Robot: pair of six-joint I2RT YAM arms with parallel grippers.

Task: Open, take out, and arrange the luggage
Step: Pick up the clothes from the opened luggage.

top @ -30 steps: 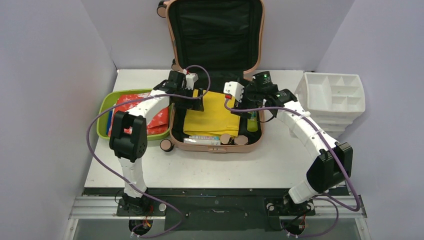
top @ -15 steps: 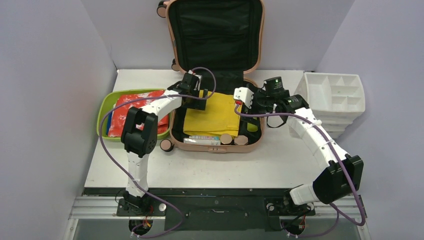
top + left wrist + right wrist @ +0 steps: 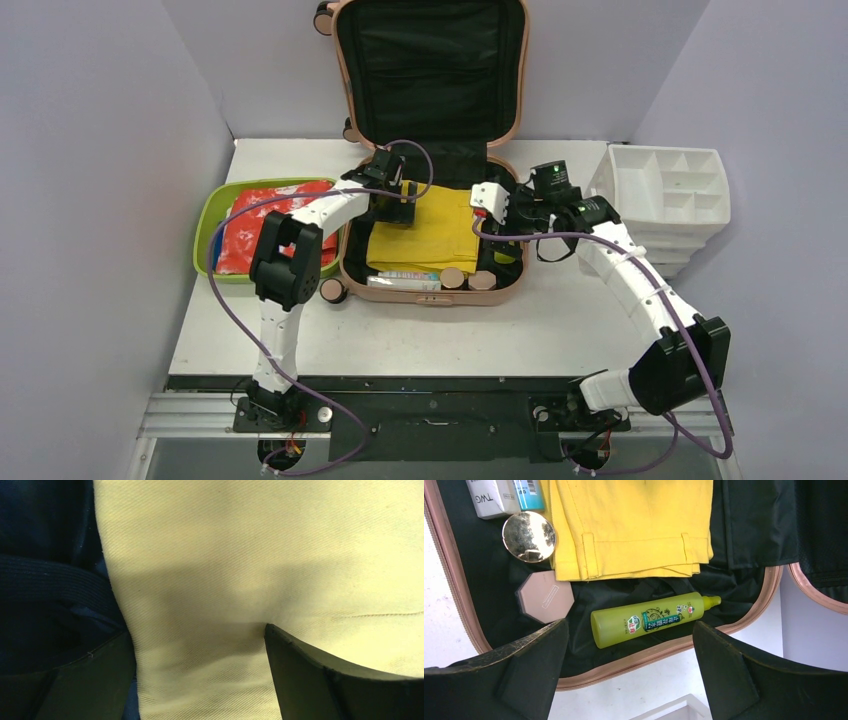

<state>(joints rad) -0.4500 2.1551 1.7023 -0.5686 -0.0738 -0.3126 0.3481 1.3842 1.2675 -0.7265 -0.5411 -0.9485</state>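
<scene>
The salmon-pink luggage [image 3: 345, 268] lies open on the table, its black-lined lid [image 3: 430, 60] standing upright at the back. A folded yellow garment [image 3: 425, 232] [image 3: 240, 545] [image 3: 629, 525] fills its base. My left gripper [image 3: 397, 205] [image 3: 200, 645] is open and right down at the garment's far left edge, one finger on each side of a fold. Over the luggage's right side hovers my right gripper [image 3: 512, 226] [image 3: 630, 650], open and empty. Below it a lime-green bottle [image 3: 649, 620] lies along the pink rim [image 3: 674, 651].
A white box [image 3: 494, 497], a round mirrored compact [image 3: 529, 536] and a pink octagonal compact [image 3: 545, 596] sit at the luggage's near end. The lime-green tub [image 3: 205, 245] with red packets [image 3: 255, 222] stands to the left. To the right is a white drawer organizer [image 3: 670, 190].
My left gripper has moved down onto the yellow garment. The right gripper has shifted right and a little nearer, over the luggage's right side.
</scene>
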